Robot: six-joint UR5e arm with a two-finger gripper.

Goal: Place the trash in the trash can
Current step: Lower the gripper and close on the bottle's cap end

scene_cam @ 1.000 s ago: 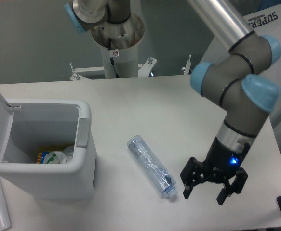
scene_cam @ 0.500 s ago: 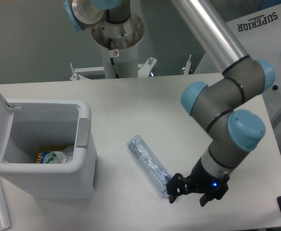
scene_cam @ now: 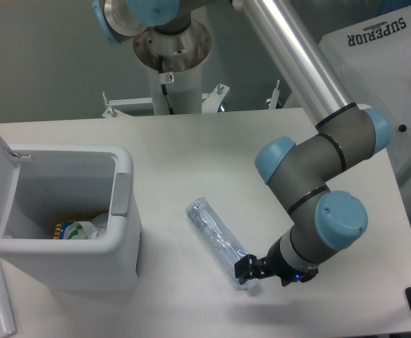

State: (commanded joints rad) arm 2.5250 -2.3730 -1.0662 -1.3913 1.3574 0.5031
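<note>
We note a clear bottle [scene_cam: 215, 239], a light-grey trash can [scene_cam: 85, 264], a white table [scene_cam: 212, 155] and a black gripper [scene_cam: 251, 271].

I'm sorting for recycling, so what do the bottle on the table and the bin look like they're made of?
The bottle looks like thin clear plastic: you see the table through it and its wall is crinkled, with small glints. The bin looks like moulded light-grey plastic with a smooth, matte finish, rounded corners and an open flip lid. Neither can be confirmed by sight alone.
</note>
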